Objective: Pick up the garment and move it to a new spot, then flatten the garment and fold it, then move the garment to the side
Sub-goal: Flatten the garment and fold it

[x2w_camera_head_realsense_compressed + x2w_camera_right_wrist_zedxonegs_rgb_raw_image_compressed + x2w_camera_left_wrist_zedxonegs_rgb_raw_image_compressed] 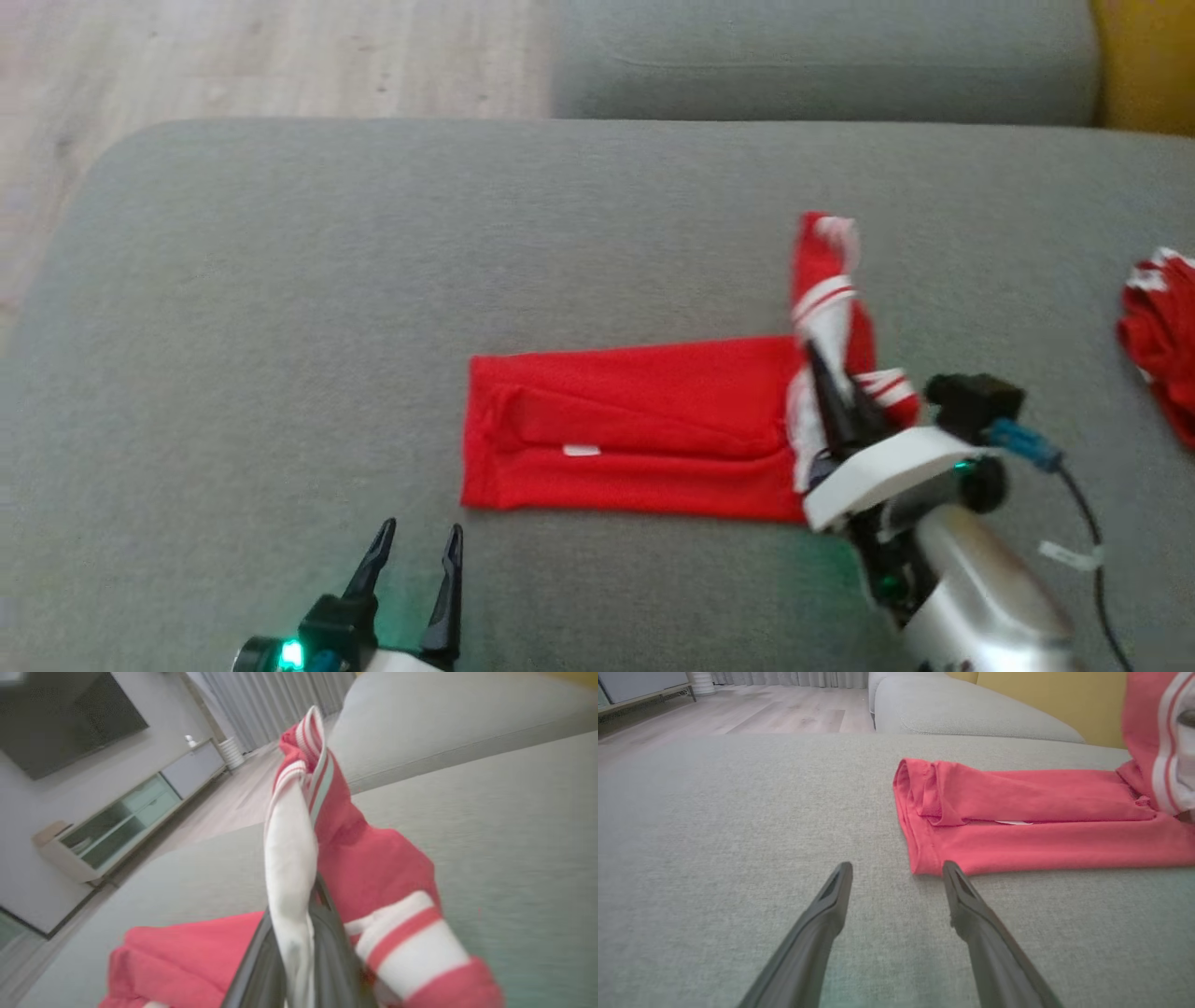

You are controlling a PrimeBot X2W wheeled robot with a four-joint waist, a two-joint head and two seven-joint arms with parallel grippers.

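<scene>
Red knit garment with white striped trim [635,425], folded into a long band, lies flat near the middle of the grey fabric sofa seat [280,327]. Its right end is lifted clear of the cushion. My right gripper [826,373] has its two dark fingers pinched together on that raised end, and my right wrist view shows white-and-red cuff cloth bunched between and above them. My left gripper [422,530] hovers just off the band's near left corner, fingers spread, holding nothing. A second, crumpled red-and-white cloth [1162,327] sits well apart at the seat's right edge. Pale wooden floor [233,56] lies beyond the seat.
</scene>
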